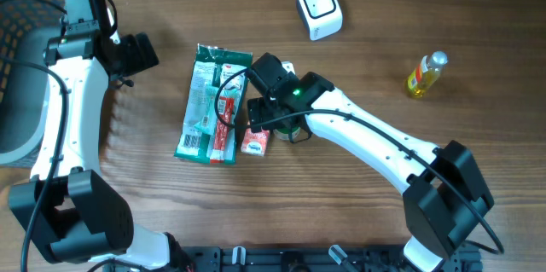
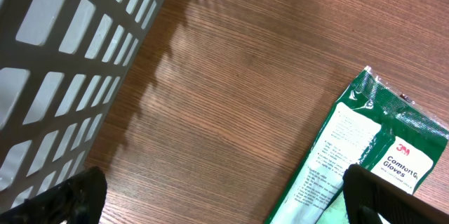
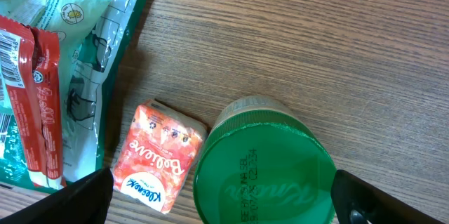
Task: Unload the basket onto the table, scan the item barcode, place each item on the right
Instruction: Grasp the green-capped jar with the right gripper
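Wood-grain counter (image 1: 358,42) carries all items. Grey lattice basket (image 1: 15,123) stands at the counter's left edge, beside the left arm (image 1: 64,110). The left jaws stand wide and hold nothing; in the left wrist view they straddle bare wood between the basket and the corner of the glove packet (image 2: 365,147). The right arm (image 1: 367,136) reaches across to the central cluster. The right jaws are also spread wide, one to each side of the green-lidded jar (image 3: 263,161), directly above its lid; contact with the jar cannot be confirmed. The green glove packet (image 1: 200,106) lies flat at centre-left. The white scanner (image 1: 319,8) sits near the far edge, well apart from the cluster. A red sachet (image 1: 224,123) lies on the glove packet's right side, with a barcode strip showing at its end in the right wrist view. A small orange tissue pack (image 3: 158,154) lies just beside the jar, between it and the packet. A yellow bottle (image 1: 425,74) lies apart on the right.
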`<state>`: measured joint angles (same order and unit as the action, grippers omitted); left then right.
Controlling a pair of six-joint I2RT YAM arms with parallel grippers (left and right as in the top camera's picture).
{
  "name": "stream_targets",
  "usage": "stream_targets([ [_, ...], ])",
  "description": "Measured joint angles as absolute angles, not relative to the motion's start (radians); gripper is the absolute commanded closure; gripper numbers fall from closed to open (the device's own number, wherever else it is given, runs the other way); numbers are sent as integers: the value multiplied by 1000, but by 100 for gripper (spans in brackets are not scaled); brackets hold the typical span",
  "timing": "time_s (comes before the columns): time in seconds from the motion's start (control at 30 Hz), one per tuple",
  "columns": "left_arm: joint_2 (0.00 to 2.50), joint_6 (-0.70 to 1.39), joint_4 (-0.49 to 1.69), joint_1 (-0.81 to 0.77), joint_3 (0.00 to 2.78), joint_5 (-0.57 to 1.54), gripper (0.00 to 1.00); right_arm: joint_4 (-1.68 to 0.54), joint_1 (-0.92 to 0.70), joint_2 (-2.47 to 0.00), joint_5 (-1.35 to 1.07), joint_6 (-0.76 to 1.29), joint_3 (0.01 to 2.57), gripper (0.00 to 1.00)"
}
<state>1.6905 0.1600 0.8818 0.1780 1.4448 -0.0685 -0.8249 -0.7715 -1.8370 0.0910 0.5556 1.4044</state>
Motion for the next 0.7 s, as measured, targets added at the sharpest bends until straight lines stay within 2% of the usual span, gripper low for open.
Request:
stream_targets([
  [0.7,1691,160,882,178,1445,-68,0,-817,-772,-1838,110,533,1404,0],
])
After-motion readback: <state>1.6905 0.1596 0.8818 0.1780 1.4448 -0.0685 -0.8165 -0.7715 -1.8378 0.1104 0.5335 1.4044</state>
